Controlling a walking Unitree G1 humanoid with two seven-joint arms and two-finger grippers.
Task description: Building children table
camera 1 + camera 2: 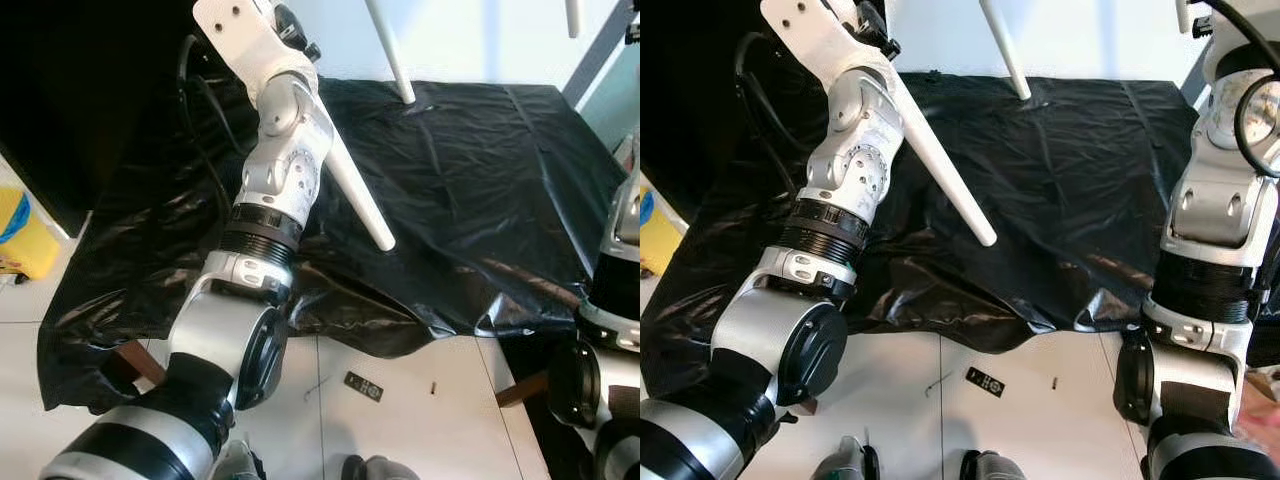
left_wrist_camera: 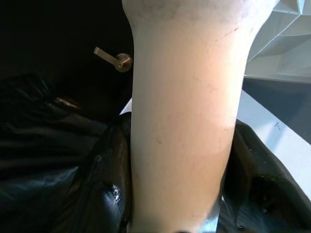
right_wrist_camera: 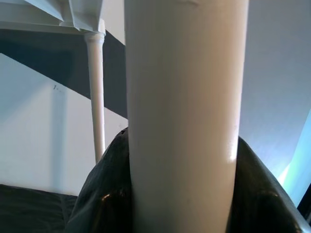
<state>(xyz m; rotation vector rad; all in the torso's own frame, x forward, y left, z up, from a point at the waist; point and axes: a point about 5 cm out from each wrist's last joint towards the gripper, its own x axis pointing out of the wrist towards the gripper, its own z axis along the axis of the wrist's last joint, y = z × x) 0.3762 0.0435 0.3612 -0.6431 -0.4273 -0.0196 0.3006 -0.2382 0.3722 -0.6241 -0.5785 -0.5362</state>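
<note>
My left gripper is shut on a white table leg. The leg slants down over the black plastic sheet, its free tip hanging just above the sheet. Black fingers press both sides of it. My right arm is raised at the right. My right gripper is shut on another white leg, with a black finger on either side. Beyond it is the white tabletop's underside with a fitted leg. A further white leg stands on the sheet at the back.
The black sheet drapes a low surface with wooden supports under it. On the white floor tiles lie a small black part and a screw. A yellow object sits at the far left. A brass door handle shows in the dark.
</note>
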